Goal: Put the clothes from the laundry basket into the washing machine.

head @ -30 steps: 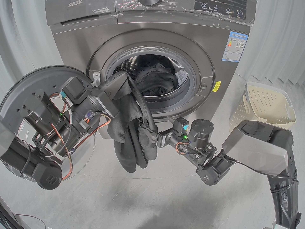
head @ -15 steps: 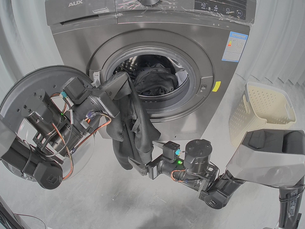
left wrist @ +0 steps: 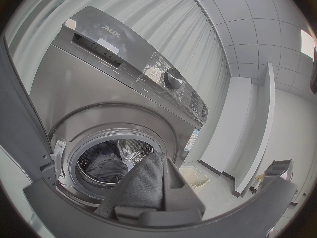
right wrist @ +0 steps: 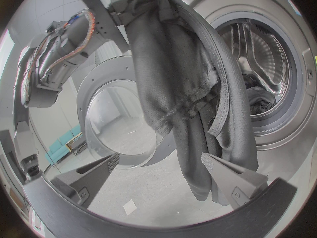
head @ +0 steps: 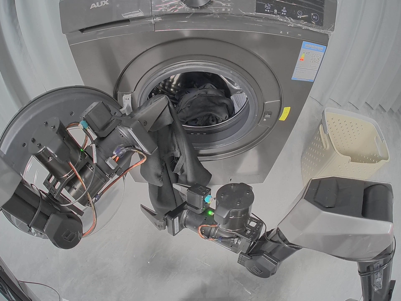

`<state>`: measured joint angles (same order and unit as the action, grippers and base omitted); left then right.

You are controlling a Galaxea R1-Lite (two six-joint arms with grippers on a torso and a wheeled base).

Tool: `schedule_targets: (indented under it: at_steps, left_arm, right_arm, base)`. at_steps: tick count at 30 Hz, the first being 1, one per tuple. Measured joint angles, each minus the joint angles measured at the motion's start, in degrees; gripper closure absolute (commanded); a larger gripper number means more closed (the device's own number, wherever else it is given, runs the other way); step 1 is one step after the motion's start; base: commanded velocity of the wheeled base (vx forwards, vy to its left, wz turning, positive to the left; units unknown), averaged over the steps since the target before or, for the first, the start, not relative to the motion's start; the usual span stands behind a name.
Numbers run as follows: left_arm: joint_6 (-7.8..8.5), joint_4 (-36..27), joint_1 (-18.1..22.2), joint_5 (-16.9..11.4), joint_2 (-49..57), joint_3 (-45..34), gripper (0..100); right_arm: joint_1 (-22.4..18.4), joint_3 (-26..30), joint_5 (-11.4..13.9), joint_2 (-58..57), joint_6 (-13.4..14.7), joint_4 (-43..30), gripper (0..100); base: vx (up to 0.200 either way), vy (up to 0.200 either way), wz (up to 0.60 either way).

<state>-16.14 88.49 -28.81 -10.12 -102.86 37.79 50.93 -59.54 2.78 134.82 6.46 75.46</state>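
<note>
One dark mesh garment (head: pixel 173 164) hung from the left gripper (head: pixel 155 110), whose fingers pinched its upper fold just outside the left rim of the washing machine (head: pixel 250 51) opening; its tail dangled below the sill. The right gripper (head: pixel 163 202) sat beneath, fingers spread. The cloth was judged light, limp and liable to snag; a hold low on the tail would help lift it in beside the dark clothes (head: pixel 202 103) in the drum.
</note>
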Motion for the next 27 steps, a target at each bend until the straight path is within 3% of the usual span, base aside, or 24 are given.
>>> schedule_targets:
  at_steps: [8,16,27]
  left_arm:
    - [-0.02,0.0,0.0,0.0,0.1,0.0,100]
    - [0.00,0.0,0.0,0.0,0.2,0.0,100]
    - [-0.02,0.0,0.1,0.0,0.5,0.0,100]
  right_arm:
    - [-5.0,-7.3,-0.2,3.9,1.0,-1.3,0]
    - [-10.6,-8.4,-0.5,5.9,-0.7,-0.9,0]
    - [-13.6,-11.4,-0.8,6.6,-1.3,-0.7,0]
  base:
    - [0.000,0.000,0.00]
    - [0.000,0.000,0.00]
    - [0.000,0.000,0.00]
